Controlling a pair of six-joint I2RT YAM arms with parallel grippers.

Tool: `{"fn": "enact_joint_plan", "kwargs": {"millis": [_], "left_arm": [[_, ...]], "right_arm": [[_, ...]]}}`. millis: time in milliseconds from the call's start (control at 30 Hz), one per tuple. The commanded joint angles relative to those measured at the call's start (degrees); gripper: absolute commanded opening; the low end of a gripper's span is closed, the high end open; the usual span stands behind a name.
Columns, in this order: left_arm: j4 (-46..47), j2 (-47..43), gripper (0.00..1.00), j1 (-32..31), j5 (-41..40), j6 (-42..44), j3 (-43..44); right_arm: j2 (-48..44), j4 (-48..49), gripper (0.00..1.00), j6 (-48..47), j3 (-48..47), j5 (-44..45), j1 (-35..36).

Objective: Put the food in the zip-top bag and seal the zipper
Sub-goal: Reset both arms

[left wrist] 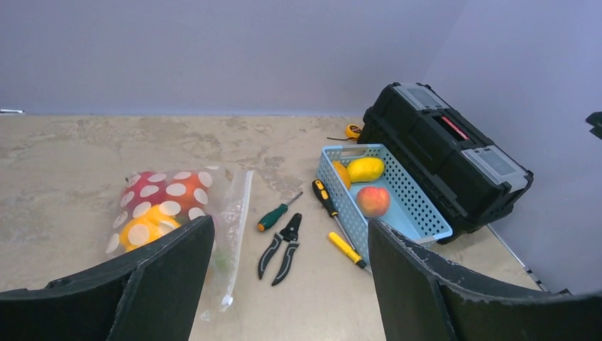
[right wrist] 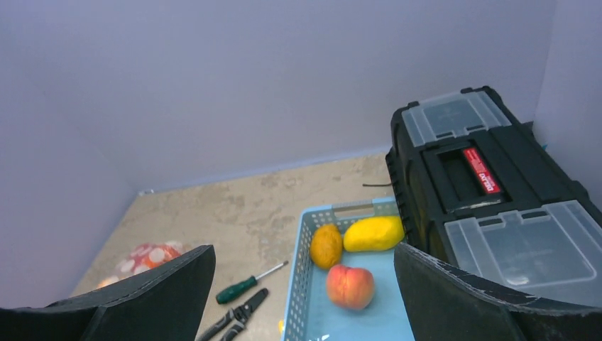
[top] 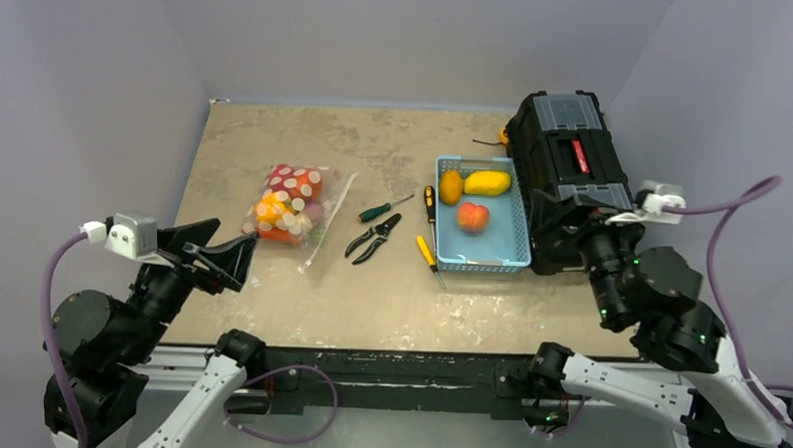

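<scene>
3 pieces of food lie in the blue basket, directly ahead of the open right hand, the nearer. Open left hand faces the part-filled zip-top bag on the surface.

Beige worktop, zip-top bag left, green screwdriver, pliers, yellow-handled screwdrivers, blue basket, black toolbox right.
</scene>
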State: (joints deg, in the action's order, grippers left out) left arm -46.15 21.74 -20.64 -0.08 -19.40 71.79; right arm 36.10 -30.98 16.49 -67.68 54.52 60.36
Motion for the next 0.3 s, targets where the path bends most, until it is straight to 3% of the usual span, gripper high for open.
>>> {"fn": "enact_joint_plan", "kwargs": {"millis": [0, 267], "left_arm": [[3.1, -0.4, 0.79, 0.2, -1.2, -2.3, -2.4], [0.9, 0.7, 0.78, 0.2, -0.2, -3.4, -3.0]], "right_arm": [[-2.2, -1.8, 0.99, -0.3, -2.7, 3.4, -0.1], [-3.5, -2.3, 0.99, 0.8, -1.4, 1.2, -0.1]]}}
